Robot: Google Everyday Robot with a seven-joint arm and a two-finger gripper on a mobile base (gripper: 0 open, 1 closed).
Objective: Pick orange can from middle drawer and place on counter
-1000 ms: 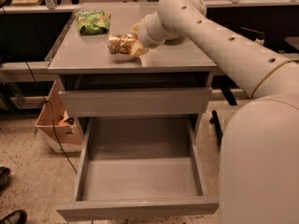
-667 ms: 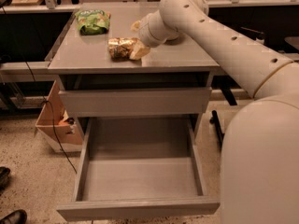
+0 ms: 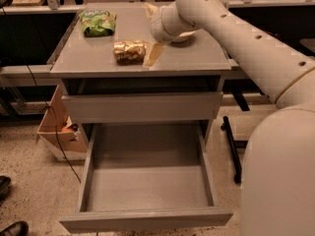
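The orange can lies on its side on the counter, near the middle of its front half. My gripper hovers just right of the can. It is open, with one pale finger pointing down at the counter beside the can's right end and the other up at the back. Nothing is held. The middle drawer is pulled fully out below, and its grey floor is bare.
A green snack bag lies at the counter's back left. A closed drawer front sits above the open one. A cardboard box stands on the floor to the left, a black stand leg to the right, and shoes at bottom left.
My gripper has drawn back a little to the right, away from the can. The can stays lying on the counter in the same spot.
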